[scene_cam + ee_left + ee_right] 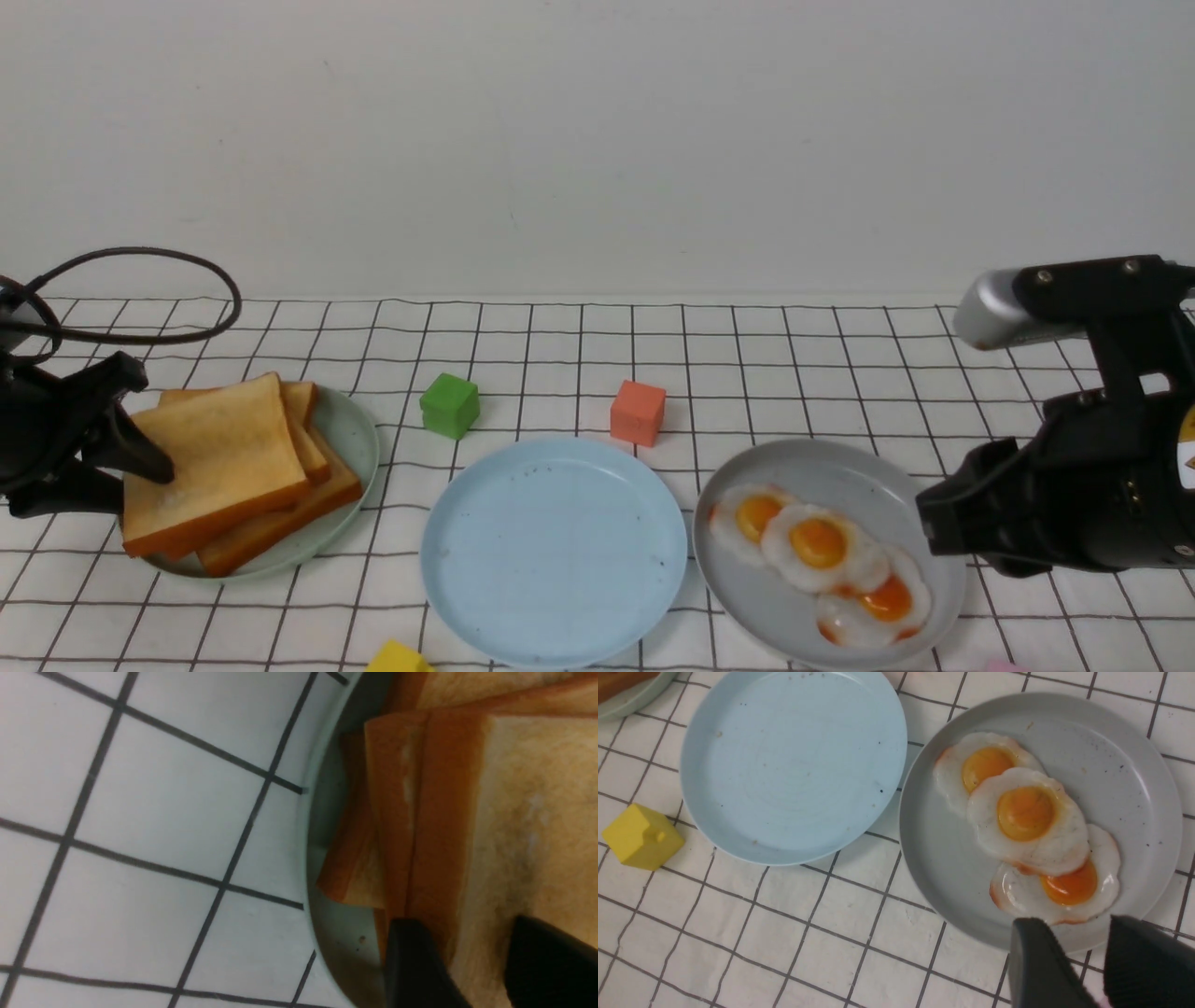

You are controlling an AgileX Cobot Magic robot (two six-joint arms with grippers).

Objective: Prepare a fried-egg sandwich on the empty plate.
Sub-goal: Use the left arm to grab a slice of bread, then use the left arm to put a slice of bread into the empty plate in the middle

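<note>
The empty plate [554, 551] [794, 765], pale sky-blue, sits bare at the centre front. Several toast slices [219, 462] [537, 812] are stacked on a pale green plate [359, 439] on the left. My left gripper [110, 481] [462, 952] is open and straddles the top slice's left edge, one finger [145, 453] over its face, the other [411, 961] by the crust. Three fried eggs [822, 551] [1027, 816] overlap on the grey plate [840, 467] [1134, 765]. My right gripper [1069, 956] hangs open over that plate's rim with nothing between its fingers. No sandwich shows.
A green cube [450, 404] and an orange cube [639, 412] stand behind the blue plate. A yellow block [397, 658] [642, 835] lies at the front edge. A black cable [140, 294] loops at the far left. The checked cloth covers the table.
</note>
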